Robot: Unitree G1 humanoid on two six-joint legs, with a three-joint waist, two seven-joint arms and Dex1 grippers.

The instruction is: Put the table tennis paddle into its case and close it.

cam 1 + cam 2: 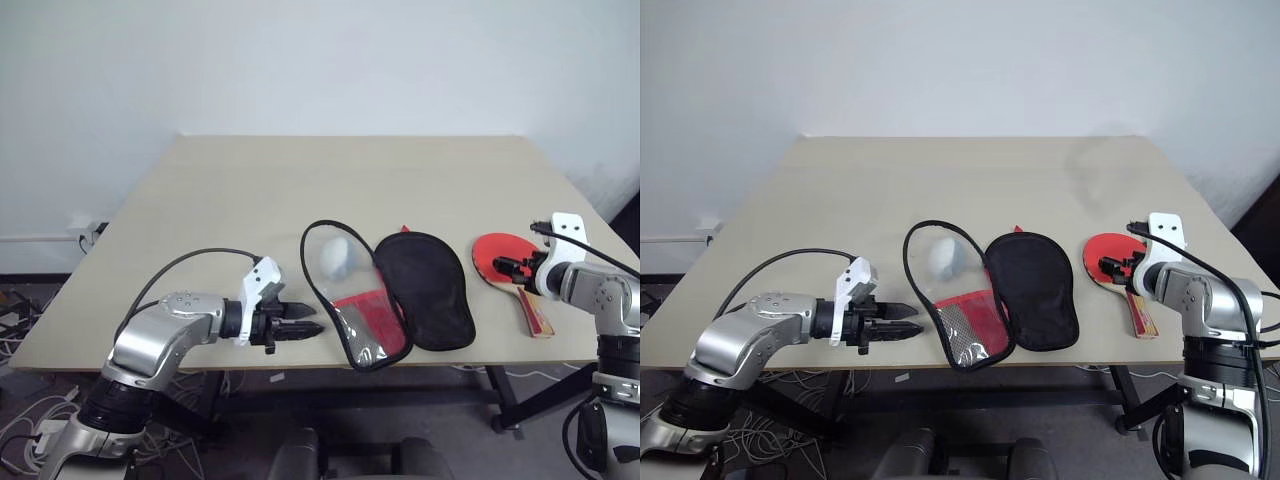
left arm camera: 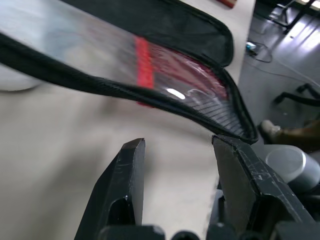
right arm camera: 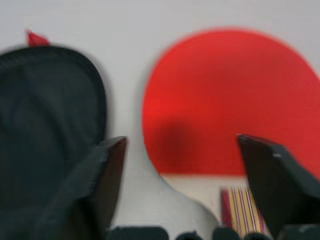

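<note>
Case [image 1: 400,290] unzipped near table [image 1: 250,200] front edge; left hand [image 1: 312,326] parted, empty; right hand [image 1: 497,266] wide over paddle [image 1: 500,255].

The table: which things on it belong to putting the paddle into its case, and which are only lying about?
For the job:
- table tennis paddle, flat on the table
- case, lying open
- right gripper, over the paddle
- left gripper, beside the case

Lying about:
- whitish ball, behind the case's clear window
</note>
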